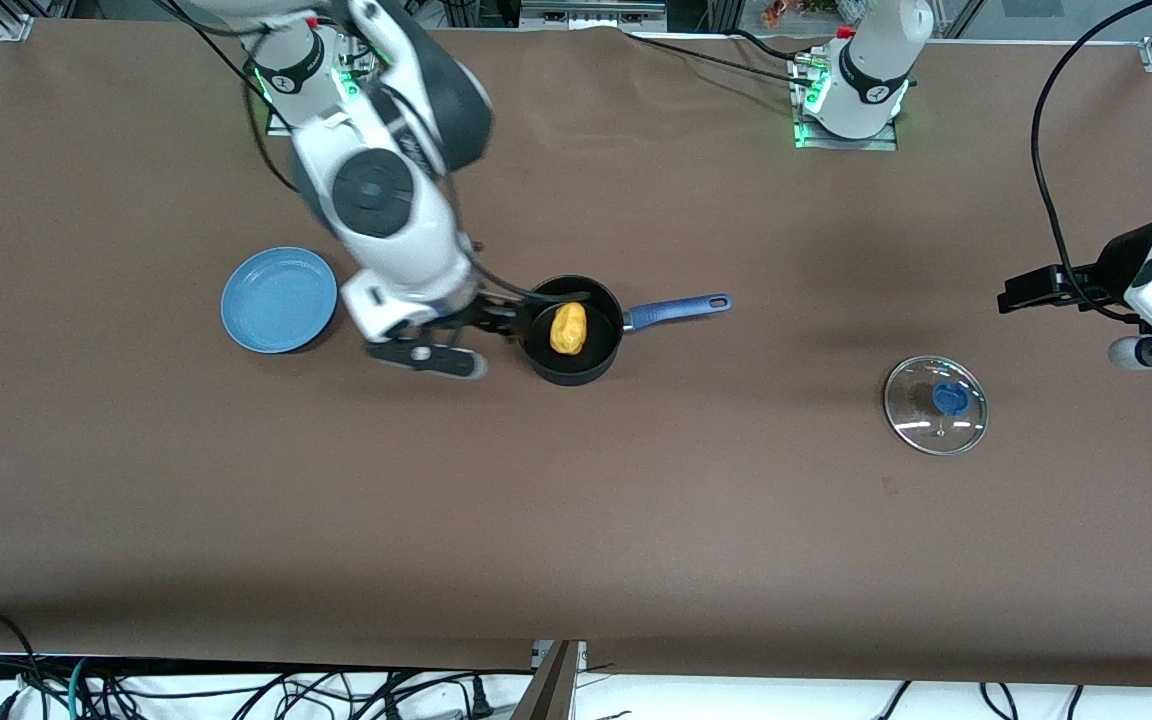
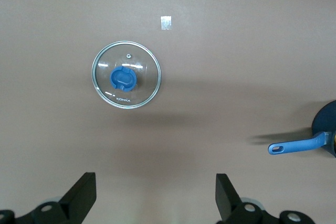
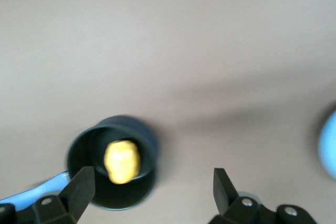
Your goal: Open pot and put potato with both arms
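Desk (image 1: pixel 636 520): brown cover, two arms based along its 12 o'clock edge as the front view shows it.

Pot (image 1: pixel 573 331): black saucepan standing upright near desk centre, uncovered. Its blue handle (image 1: pixel 678 309) points to about 3 o'clock in the front view, toward the left arm's end of the desk.

Potato (image 1: pixel 568 328): yellow, lumpy, lying inside the pot on its bottom. Seen also in the right wrist view (image 3: pixel 122 161), inside the pot's dark wall (image 3: pixel 84 145).

Right tool (image 1: pixel 526 312): over the pot's rim at the side away from the handle. Fingers (image 3: pixel 80 188) spread wide, nothing between them.

Glass lid (image 1: pixel 936 405): flat on the desk, blue knob up, well apart from the pot, toward the left arm's end and nearer to the front camera than the pot. The left wrist view shows it whole (image 2: pixel 126 75).

Left tool (image 1: pixel 1021 290): up in the air over bare desk near the lid, at about 1 o'clock from it in the front view. Fingers (image 2: pixel 81 195) wide apart, holding nothing.

Light-blue plate (image 1: pixel 279 299): bare, on the desk toward the right arm's end, at about 9 o'clock from the pot.
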`<action>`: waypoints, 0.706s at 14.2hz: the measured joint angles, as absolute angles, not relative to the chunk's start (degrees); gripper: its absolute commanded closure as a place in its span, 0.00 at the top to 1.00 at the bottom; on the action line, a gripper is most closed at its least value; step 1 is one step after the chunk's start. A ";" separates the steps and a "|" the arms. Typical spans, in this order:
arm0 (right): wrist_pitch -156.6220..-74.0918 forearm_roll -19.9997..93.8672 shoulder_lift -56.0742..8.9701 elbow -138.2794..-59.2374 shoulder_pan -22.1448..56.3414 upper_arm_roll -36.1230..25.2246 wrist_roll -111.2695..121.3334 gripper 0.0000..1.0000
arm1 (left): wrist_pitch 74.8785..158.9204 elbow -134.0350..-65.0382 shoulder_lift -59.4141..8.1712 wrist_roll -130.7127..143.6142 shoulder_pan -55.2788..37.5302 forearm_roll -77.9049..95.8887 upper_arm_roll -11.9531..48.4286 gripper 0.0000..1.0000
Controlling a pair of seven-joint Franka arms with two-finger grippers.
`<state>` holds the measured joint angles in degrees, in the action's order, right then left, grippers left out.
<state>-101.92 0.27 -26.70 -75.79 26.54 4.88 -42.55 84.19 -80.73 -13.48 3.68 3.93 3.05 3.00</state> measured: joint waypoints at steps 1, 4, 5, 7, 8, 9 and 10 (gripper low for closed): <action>-99.34 0.29 -24.54 -75.80 26.27 2.11 -38.52 1.00 | 84.19 -80.73 -13.48 3.68 3.93 3.05 3.00 1.00; -92.73 0.36 -20.18 -75.87 26.01 -4.96 -28.76 1.00 | 84.19 -80.74 -13.48 3.68 3.96 3.05 3.00 1.00; -91.67 0.43 -19.34 -75.99 25.87 -6.60 -26.27 1.00 | 84.19 -80.74 -13.48 3.68 3.96 3.05 3.00 1.00; -90.99 0.47 -17.46 -77.08 23.82 -7.92 -20.90 1.00 | 84.19 -80.74 -13.48 3.68 3.96 3.05 3.01 1.00; -90.98 0.51 -16.27 -78.33 21.88 -7.93 -17.59 1.00 | 84.19 -80.74 -13.48 3.68 3.96 3.05 3.01 1.00; -90.98 0.95 -14.86 -80.09 19.45 -7.88 -13.46 1.00 | 84.19 -80.74 -13.48 3.68 3.97 3.05 3.01 1.00; -91.01 1.84 -13.26 -82.29 16.46 -7.59 -8.82 1.00 | 84.19 -80.74 -13.48 3.68 3.97 3.05 3.01 1.00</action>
<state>-91.01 1.84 -13.26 -82.29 16.46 -7.59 -8.82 84.19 -80.74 -13.48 3.68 3.97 3.05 3.01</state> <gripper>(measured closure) 0.000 0.000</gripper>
